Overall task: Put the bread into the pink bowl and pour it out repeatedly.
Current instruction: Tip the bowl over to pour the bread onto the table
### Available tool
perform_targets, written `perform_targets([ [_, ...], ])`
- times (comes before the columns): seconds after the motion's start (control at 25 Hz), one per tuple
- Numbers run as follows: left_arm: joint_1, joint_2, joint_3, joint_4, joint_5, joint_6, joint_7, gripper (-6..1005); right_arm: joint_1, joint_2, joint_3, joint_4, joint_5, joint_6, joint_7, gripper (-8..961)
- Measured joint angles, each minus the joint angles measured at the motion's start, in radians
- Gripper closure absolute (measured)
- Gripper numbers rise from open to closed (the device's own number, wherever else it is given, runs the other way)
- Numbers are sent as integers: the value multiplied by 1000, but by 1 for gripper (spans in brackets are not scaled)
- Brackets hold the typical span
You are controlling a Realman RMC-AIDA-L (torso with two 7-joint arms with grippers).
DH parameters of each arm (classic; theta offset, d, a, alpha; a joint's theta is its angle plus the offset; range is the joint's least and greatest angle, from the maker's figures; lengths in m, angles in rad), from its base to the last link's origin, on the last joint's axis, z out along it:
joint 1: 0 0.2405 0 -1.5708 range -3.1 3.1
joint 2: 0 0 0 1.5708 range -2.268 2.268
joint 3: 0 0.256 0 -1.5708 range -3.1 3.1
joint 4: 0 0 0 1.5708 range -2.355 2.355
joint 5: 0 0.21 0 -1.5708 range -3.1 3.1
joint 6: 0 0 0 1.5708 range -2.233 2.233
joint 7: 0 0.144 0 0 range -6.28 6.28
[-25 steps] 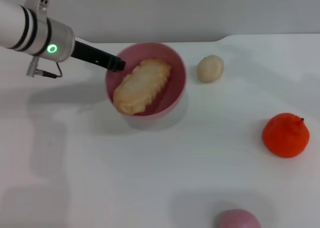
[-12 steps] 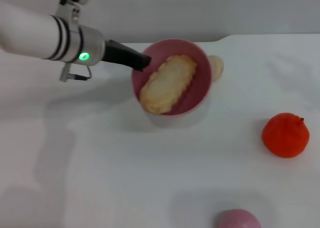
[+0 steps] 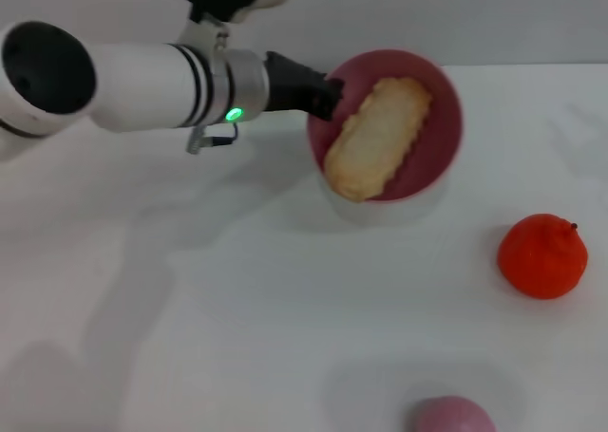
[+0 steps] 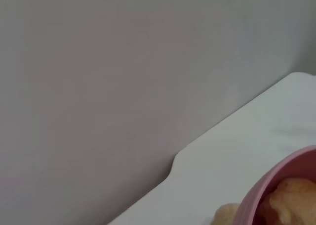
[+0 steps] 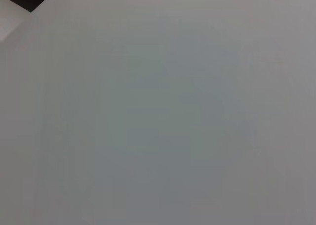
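Note:
The pink bowl (image 3: 439, 119) is held up off the white table (image 3: 237, 309) and tilted toward me, at the back centre-right in the head view. The bread (image 3: 378, 138) lies inside it with its plain tan underside showing, one end over the near rim. My left gripper (image 3: 327, 94) is shut on the bowl's left rim, with its arm reaching in from the left. In the left wrist view the bowl's rim (image 4: 276, 185) and a bit of the bread (image 4: 292, 195) show. My right gripper is out of view.
An orange fruit (image 3: 542, 255) sits on the table at the right. A small pink rounded object (image 3: 452, 416) lies at the front edge. A small beige bun (image 4: 225, 216) shows beside the bowl in the left wrist view and is hidden in the head view.
My left gripper has carried the bowl with the bread to the right and a little upward. The bowl now covers the beige bun. The bread has stayed in the bowl.

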Motion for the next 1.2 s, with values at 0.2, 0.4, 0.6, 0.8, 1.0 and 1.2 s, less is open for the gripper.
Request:
perform_targets([
  [0.2,3,-1,78,13,-29,55,0,953,2,0,-4,-16,-6,0,-1,508],
  [0.4,7,1,72,14,-47,29,-6,953,5,0,-15,-20,-17,1,-2,507],
  [0.6,15,4,65,14,-59,9,-10,954,17,0,-23,-12,-31,18,-9,507],
  [0.8,16,5,65,15,-59,8,-9,953,36,1,-29,-8,-38,29,-14,507],
  [1.0,19,5,65,15,-59,7,-10,953,54,3,-45,-2,-42,65,-68,507],
  [1.2,21,5,63,16,-77,-19,-12,954,88,1,-51,27,-42,78,-92,508],
])
